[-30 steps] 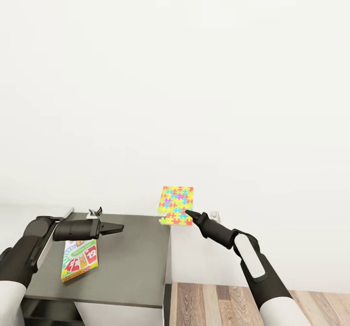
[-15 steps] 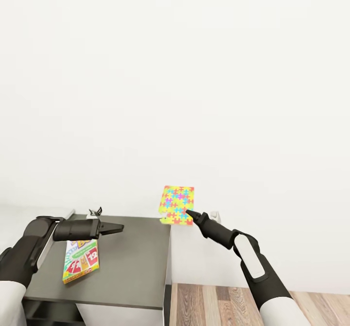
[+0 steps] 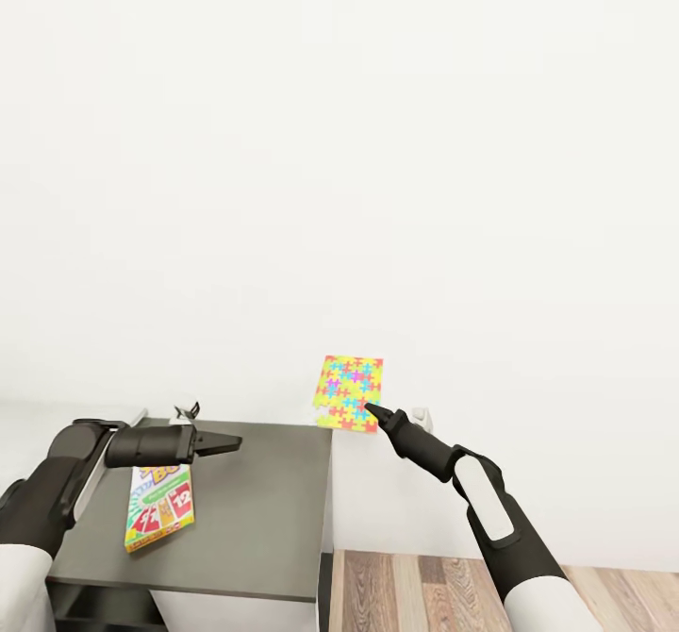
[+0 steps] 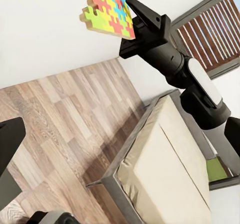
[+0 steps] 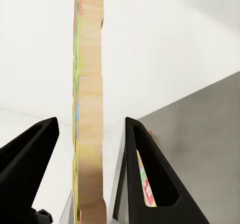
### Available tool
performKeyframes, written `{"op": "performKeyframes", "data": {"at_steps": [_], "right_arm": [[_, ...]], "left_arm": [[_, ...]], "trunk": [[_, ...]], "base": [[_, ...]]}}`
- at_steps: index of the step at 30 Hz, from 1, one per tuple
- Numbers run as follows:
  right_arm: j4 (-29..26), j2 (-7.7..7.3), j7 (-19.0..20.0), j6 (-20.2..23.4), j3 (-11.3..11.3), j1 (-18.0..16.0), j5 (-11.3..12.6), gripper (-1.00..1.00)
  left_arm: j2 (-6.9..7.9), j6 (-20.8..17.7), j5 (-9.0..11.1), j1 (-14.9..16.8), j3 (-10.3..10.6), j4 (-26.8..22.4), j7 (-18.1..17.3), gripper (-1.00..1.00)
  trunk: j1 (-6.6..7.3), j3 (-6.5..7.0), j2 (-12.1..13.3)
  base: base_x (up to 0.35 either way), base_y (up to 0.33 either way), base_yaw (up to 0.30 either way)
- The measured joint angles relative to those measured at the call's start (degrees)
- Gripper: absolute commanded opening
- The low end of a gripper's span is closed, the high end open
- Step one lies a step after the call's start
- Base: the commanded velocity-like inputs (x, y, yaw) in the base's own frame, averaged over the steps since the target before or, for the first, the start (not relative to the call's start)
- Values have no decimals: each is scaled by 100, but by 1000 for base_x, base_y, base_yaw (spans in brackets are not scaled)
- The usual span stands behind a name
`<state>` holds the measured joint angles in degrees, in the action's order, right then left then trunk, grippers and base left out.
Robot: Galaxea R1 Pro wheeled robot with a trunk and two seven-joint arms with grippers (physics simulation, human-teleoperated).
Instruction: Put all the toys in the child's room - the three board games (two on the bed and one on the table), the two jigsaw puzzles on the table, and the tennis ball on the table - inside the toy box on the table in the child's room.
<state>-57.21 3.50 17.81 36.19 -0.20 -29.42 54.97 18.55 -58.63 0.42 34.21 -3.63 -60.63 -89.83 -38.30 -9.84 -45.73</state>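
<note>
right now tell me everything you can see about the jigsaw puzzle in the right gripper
The jigsaw puzzle is a thin, flat, squarish slab, its face yellow with interlocking pieces in red, blue, green and magenta. Edge-on in the right wrist view, its side looks like pale plain wood or card. It is held upright in the air against the white wall, its face toward the head camera, beyond the dark grey table's right edge. The right gripper grips it at a lower corner; nothing else touches it.
</note>
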Motion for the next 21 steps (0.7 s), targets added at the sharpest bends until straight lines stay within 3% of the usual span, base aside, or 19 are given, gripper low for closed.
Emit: {"op": "performKeyframes", "data": {"at_steps": [21], "right_arm": [[35,2,-6,-6,-8,1,-4,-100]], "left_arm": [[-30,0,0,-6,32,0,0,100]], "trunk": [[462,378,844]], "base": [[0,0,0]]}}
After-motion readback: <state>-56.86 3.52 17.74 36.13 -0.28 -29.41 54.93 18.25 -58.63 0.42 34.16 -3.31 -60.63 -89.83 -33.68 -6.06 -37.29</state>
